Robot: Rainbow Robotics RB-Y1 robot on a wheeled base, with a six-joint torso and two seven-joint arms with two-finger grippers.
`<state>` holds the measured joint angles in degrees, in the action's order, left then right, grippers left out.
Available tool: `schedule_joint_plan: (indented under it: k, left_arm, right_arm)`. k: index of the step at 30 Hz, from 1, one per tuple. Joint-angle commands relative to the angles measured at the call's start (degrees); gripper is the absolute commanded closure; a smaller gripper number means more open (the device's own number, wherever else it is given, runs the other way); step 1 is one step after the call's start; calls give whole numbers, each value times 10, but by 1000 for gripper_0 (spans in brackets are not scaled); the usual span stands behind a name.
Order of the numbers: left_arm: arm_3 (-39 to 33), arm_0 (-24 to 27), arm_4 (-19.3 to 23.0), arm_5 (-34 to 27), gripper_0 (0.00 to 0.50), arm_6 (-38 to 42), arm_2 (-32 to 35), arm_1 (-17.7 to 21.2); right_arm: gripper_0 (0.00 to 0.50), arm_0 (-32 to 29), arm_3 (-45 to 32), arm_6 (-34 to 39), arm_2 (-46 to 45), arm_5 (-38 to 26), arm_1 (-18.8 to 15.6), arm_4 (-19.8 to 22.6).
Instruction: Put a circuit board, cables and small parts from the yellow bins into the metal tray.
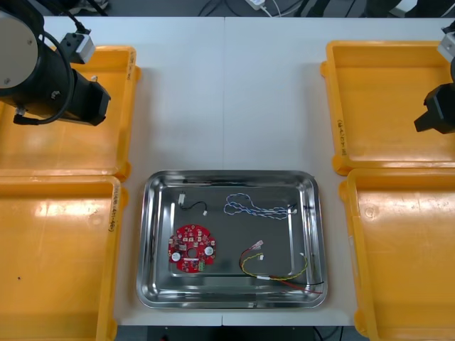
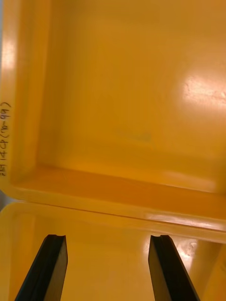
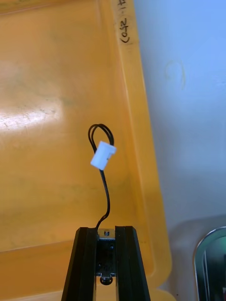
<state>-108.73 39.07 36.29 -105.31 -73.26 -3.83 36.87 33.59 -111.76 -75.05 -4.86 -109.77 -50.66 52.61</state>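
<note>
Already a round red circuit board [image 1: 191, 249] and three cables [image 1: 256, 207] lie in the shiny metal tray [image 1: 231, 175]. Left of it, your left gripper [image 3: 107, 230] pinches a thin black cable [image 3: 102, 155]. Your right gripper [image 2: 108, 237] gapes empty on the tray's right, and small parts look outstanding.

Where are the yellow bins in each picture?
Front view: yellow bins, two each side of the metal tray.
Left wrist view: one bin under the left gripper, which grips a black cable.
Right wrist view: two bins beyond the open right gripper.
Shared landmark: handwriting on a bin's rim.
</note>
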Motion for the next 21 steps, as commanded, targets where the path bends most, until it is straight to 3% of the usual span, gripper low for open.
schedule_joint_plan:
  k: [1, 9, 21]
  left_arm:
    - [-44, -3, -16, -23, 500, 62, -28, -20]
    - [-79, -3, -50, -31, 500, 124, -88, -48]
    - [-111, -3, -97, -30, 500, 209, -182, -102]
  right_arm:
    - [0, -27, 1, 31, -39, -2, -33, -3]
    - [0, -49, 1, 111, -48, -2, -33, 6]
    - [0, -77, 1, 97, -48, 16, -49, 4]
